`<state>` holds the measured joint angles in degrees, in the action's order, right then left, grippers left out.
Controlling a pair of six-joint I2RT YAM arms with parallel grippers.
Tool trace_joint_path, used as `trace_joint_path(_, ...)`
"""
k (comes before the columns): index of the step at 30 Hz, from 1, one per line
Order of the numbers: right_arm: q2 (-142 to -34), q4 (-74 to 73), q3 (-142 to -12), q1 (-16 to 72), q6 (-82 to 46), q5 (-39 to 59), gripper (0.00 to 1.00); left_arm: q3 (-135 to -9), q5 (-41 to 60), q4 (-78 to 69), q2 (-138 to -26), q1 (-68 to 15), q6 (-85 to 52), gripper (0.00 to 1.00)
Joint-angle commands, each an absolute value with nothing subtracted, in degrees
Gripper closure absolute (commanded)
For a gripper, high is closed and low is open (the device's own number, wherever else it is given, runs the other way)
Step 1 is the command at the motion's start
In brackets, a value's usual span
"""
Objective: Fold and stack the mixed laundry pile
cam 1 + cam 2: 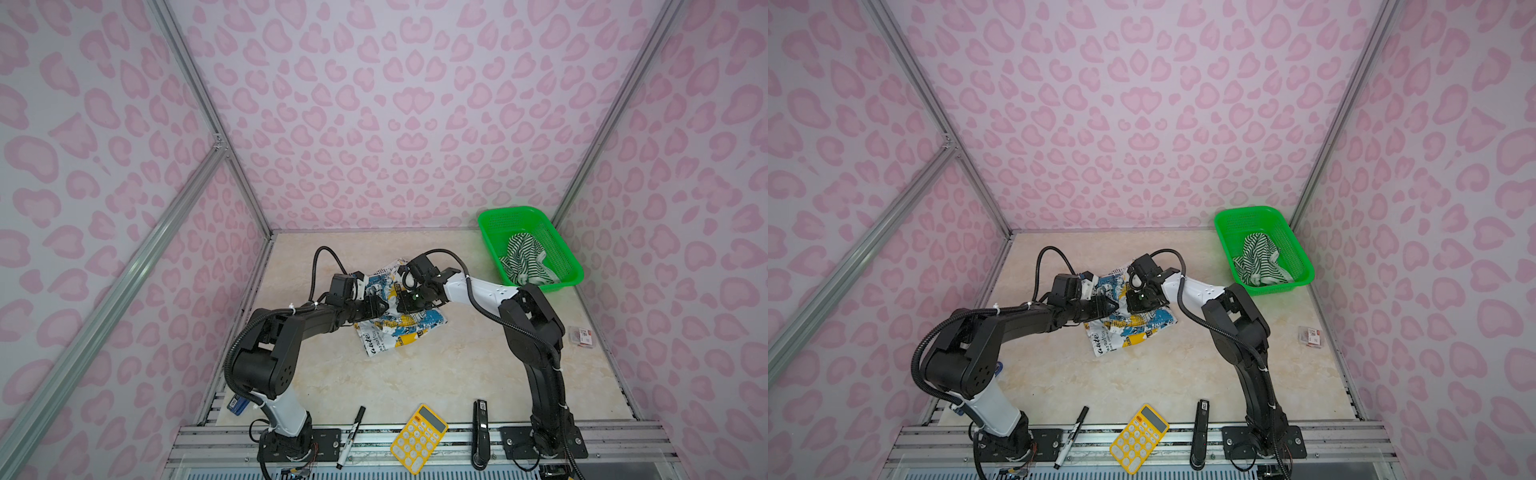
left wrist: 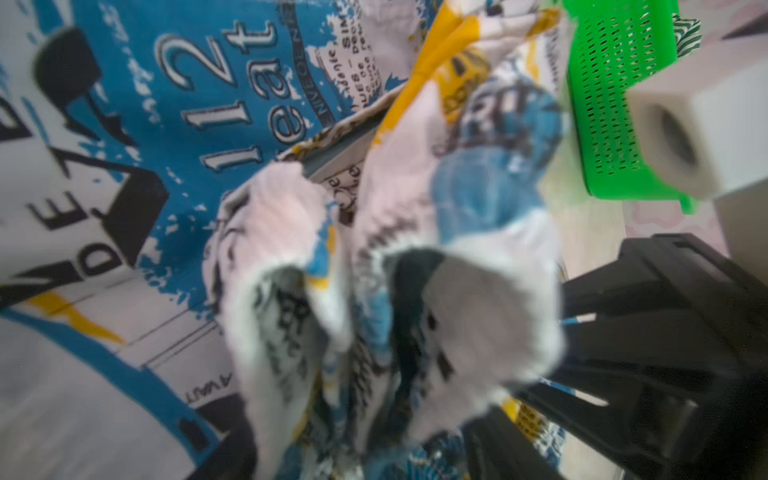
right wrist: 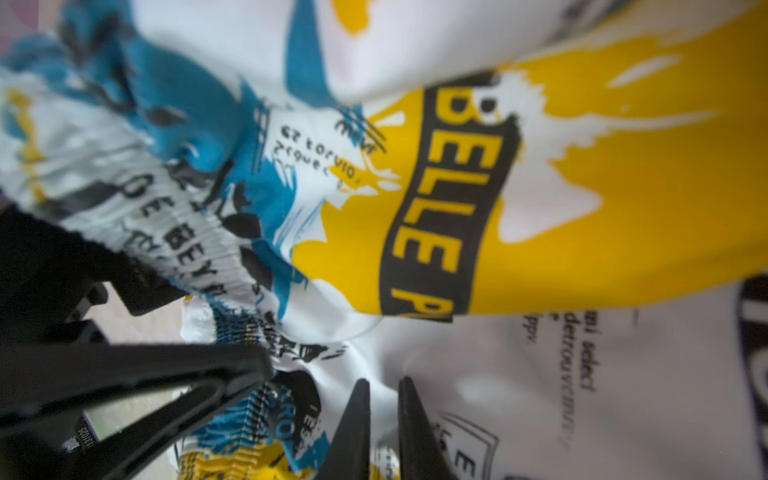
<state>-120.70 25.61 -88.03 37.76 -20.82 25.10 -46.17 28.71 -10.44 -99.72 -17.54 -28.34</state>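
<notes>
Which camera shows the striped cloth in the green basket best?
In both top views the striped cloth lies crumpled in the green basket, unobstructed. The left wrist view catches only a sliver; the right wrist view, none.

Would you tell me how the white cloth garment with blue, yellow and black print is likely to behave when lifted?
The white printed cloth garment lies crumpled in soft folds, so it will probably sag and drape. It looks thin, so likely light. Pushed, it would probably bunch rather than slide.
</notes>
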Motion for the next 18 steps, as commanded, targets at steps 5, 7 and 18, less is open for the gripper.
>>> trace_joint_path(5,-116.18,26.62,-86.09,36.03,-19.45,23.87,0.81,-47.75,30.73,-11.67,-95.44,-17.49,-30.51,0.95)
trace_joint_path(7,-114.37,27.41,-85.95,35.15,-18.53,23.55,0.78,-48.22,30.50,-8.24,-90.94,-17.40,-30.26,0.96)
trace_joint_path(18,-117.69,31.55,-92.42,33.53,-14.46,23.22,0.72,-40.96,22.65,3.94,-86.46,-16.58,-31.48,0.96)
